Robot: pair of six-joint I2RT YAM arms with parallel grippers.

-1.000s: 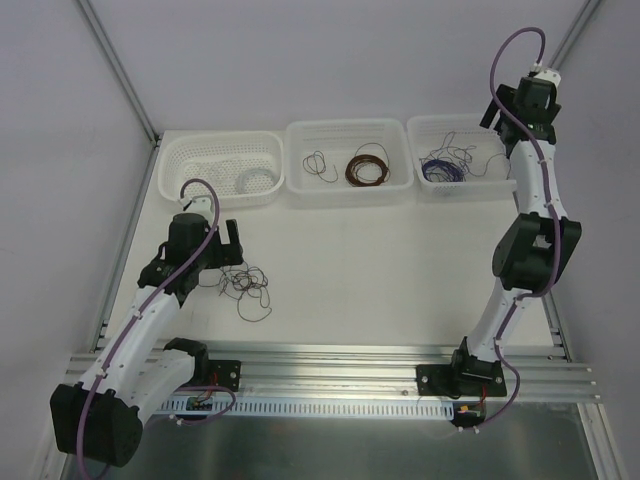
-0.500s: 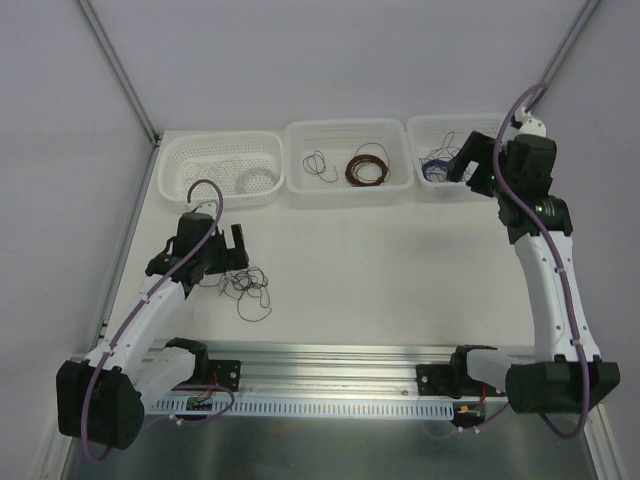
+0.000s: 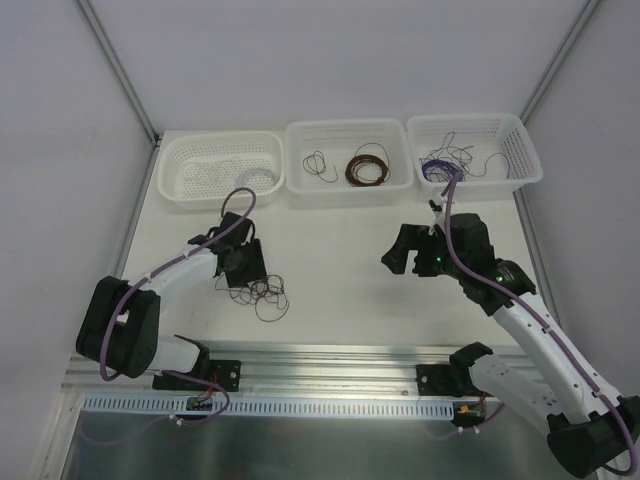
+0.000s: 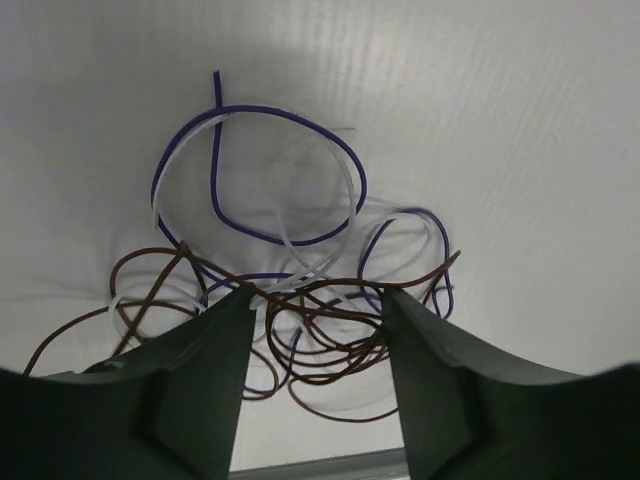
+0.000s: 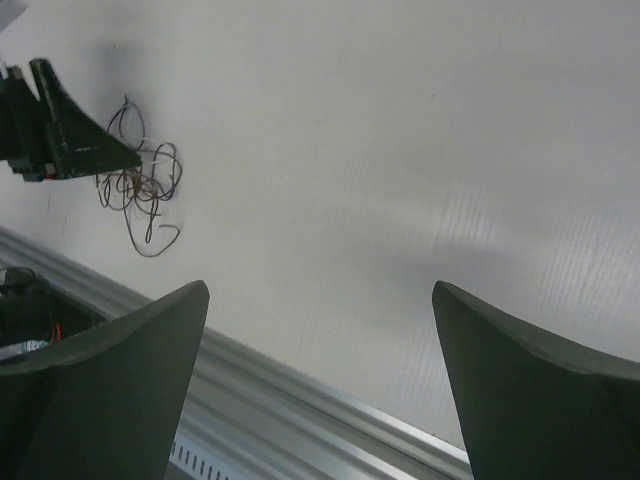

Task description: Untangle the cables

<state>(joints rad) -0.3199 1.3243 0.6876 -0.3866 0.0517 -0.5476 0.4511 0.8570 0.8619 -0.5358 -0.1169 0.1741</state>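
The cables (image 3: 266,294) are a small scribbly tangle of purple, dark brown and pale grey wires on the white table, left of centre. My left gripper (image 3: 246,264) stands right over the tangle's upper left part. In the left wrist view its jaws (image 4: 318,294) are apart, with brown loops of the cables (image 4: 340,350) lying between the fingers and one strand across both tips. My right gripper (image 3: 393,259) hangs wide open over the middle of the table and holds nothing. Its wrist view (image 5: 320,288) shows bare table between the fingers and the cables (image 5: 140,187) far off at the left.
Three white baskets line the back edge. The left basket (image 3: 173,186) holds a white coil (image 3: 257,178). The middle basket (image 3: 298,190) holds a brown coil (image 3: 367,167) and a thin dark wire. The right basket (image 3: 527,160) holds purple wires (image 3: 440,168). An aluminium rail (image 3: 340,360) runs along the front.
My left gripper moved right onto the tangle and its jaws narrowed around the wires. My right arm swung down from the right basket to the table's middle, still open.
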